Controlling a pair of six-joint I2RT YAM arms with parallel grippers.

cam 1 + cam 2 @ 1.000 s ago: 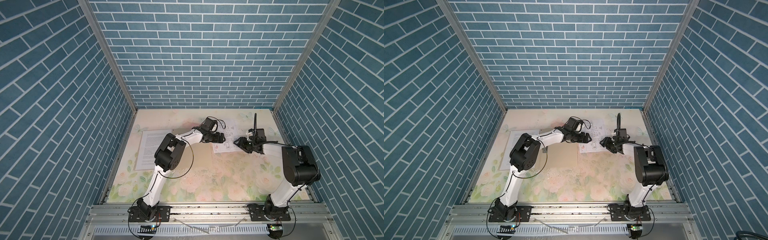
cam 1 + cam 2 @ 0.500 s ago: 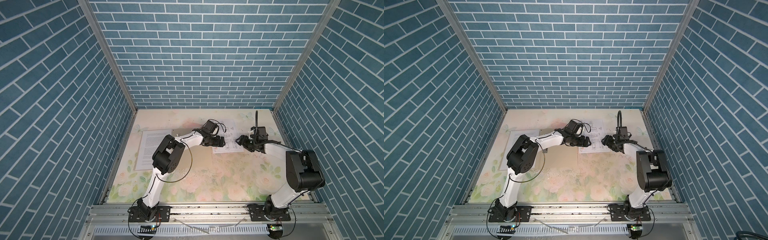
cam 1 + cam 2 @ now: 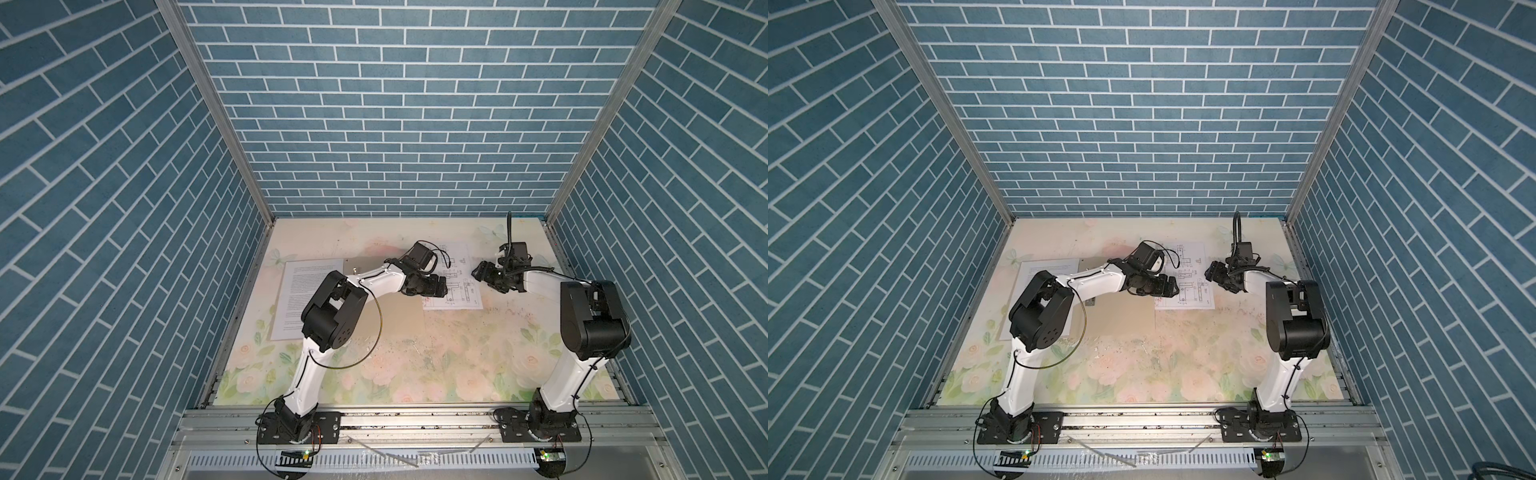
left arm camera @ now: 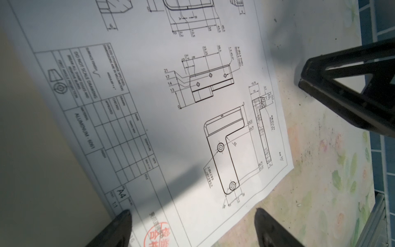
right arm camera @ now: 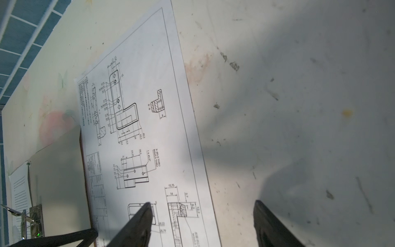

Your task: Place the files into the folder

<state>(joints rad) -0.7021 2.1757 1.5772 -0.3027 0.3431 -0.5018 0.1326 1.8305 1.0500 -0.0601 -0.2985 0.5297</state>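
In both top views, only one of the two white printed paper sheets [image 3: 466, 298] [image 3: 297, 291] lies outside the beige card folder [image 3: 399, 320]; both end effectors [image 3: 444, 286] [image 3: 478, 274] gape empty.

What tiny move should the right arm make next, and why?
Probably lower the right fingers and pinch the drawing sheet: they stand open astride its edge, and it lies flat on the table, mostly outside the folder.

Both top views look down from high at the front onto the whole floral bench [image 3: 457, 353]; both wrist cameras closely face the same white line-drawing paper sheet [image 4: 149, 85].
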